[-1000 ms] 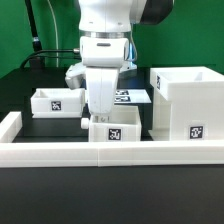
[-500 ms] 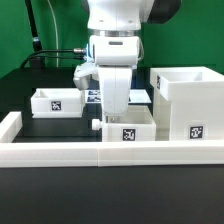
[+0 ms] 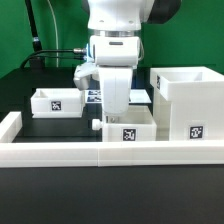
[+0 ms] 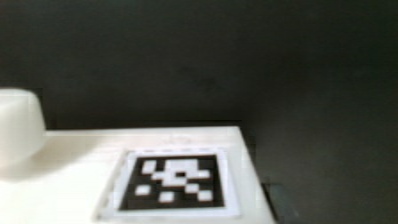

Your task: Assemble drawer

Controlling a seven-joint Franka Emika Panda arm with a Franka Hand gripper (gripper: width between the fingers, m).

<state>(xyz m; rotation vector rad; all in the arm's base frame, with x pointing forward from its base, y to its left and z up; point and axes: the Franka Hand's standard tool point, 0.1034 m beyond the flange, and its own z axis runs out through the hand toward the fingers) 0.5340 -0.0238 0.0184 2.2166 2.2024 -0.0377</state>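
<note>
A small white drawer tray [image 3: 140, 124] with a tag on its near face sits in the middle, just behind the low wall and close to the tall white housing [image 3: 185, 105] on the exterior view's right. My gripper [image 3: 117, 108] reaches straight down into this tray; its fingertips are hidden behind the tray wall, and it seems shut on the tray. The wrist view shows the tray's white surface [image 4: 80, 150] with its tag from very close, with a rounded white knob [image 4: 15, 125] beside it; no fingers show there. A second small tray [image 3: 55, 101] lies at the exterior view's left.
A long low white wall [image 3: 60, 152] edges the table's front, with an end post [image 3: 9, 124] at the exterior view's left. The marker board [image 3: 140, 97] lies flat behind the arm. A black cable [image 3: 40, 50] hangs at the back in front of a green backdrop.
In the first half second the gripper and the middle tray moved together to the exterior view's right, towards the housing. Since then nothing has moved.
</note>
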